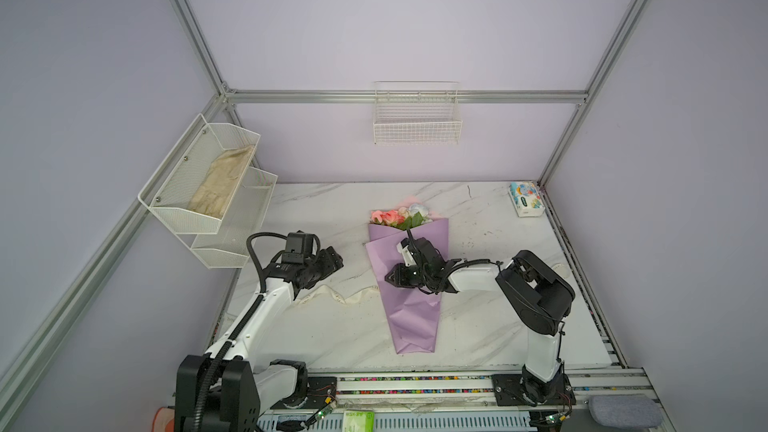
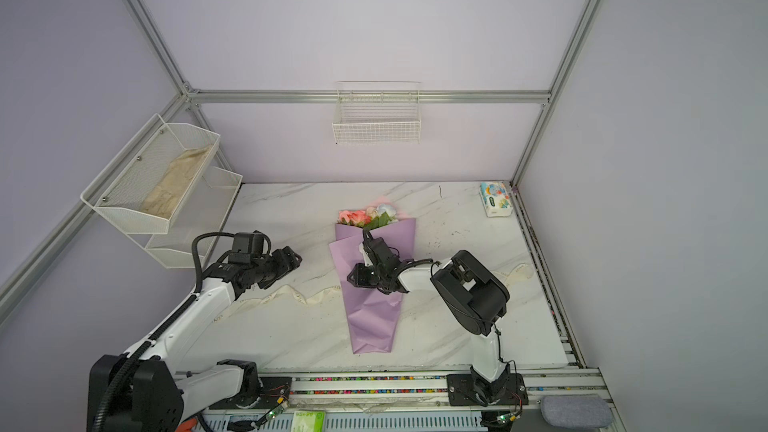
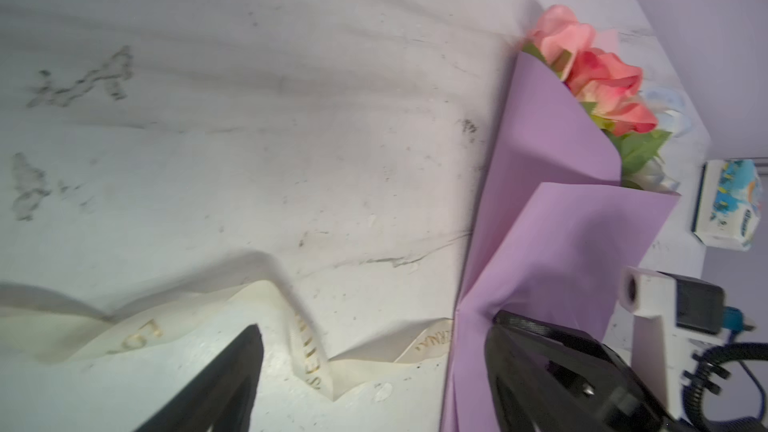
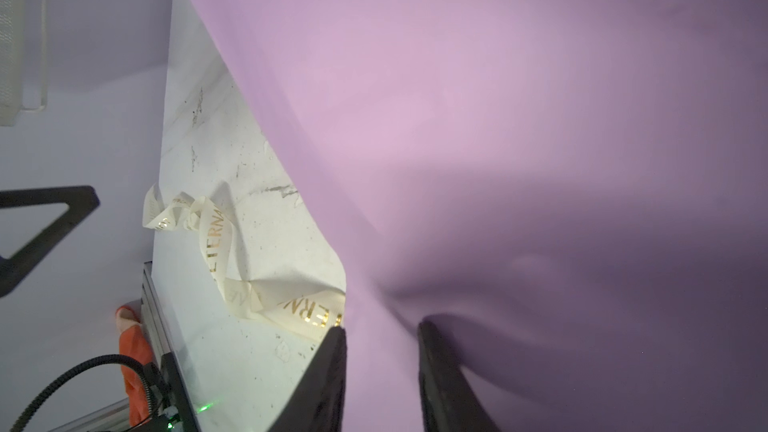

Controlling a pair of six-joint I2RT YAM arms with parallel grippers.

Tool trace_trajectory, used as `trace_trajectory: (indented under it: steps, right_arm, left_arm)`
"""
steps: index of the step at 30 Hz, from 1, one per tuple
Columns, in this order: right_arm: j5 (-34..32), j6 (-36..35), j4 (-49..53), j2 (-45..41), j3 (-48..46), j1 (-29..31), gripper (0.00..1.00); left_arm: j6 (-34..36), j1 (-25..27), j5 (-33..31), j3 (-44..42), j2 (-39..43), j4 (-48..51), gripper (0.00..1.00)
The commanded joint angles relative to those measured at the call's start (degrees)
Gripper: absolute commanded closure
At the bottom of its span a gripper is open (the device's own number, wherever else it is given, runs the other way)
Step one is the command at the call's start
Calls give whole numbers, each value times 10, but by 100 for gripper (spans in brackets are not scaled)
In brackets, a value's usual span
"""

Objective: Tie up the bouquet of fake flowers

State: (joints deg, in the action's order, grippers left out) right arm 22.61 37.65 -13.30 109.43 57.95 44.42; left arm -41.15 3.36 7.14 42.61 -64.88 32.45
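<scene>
The bouquet of fake flowers (image 1: 399, 216) (image 2: 365, 216) lies on the marble table in a lilac paper cone (image 1: 411, 313), its pink roses (image 3: 602, 76) pointing to the back wall. My right gripper (image 1: 389, 278) (image 2: 351, 278) (image 4: 382, 328) hangs low over the cone's left edge, its jaws a little apart with lilac paper (image 4: 457, 118) between them. My left gripper (image 1: 338, 260) (image 2: 297, 260) (image 3: 376, 320) is open and empty above the table, left of the cone. A cream lettered ribbon (image 1: 345, 297) (image 3: 307, 351) (image 4: 216, 251) runs under the cone.
A tissue pack (image 1: 525, 199) sits in the back right corner. A wire basket (image 1: 417, 118) hangs on the back wall, and mesh shelves (image 1: 208, 184) holding a cloth hang on the left wall. The ribbon's other end (image 2: 515, 272) lies right of the right arm.
</scene>
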Motion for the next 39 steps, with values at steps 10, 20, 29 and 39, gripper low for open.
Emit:
trace_trajectory:
  steps: [10,20,29,39]
  right_arm:
    - [-30,7,24,-73,-7,1,57]
    - [-41,5,38,-100,-9,1,54]
    - [-92,-5,96,-151,2,1,48]
    - [-115,-10,113,-180,-4,1,47]
  left_arm:
    - [-31,-73,-11,-65,-15,46,16]
    - [-36,-107,-25,-59,-17,62,13]
    - [-86,-116,-54,-63,44,103,12]
    - [-143,-126,-71,-109,90,109,10]
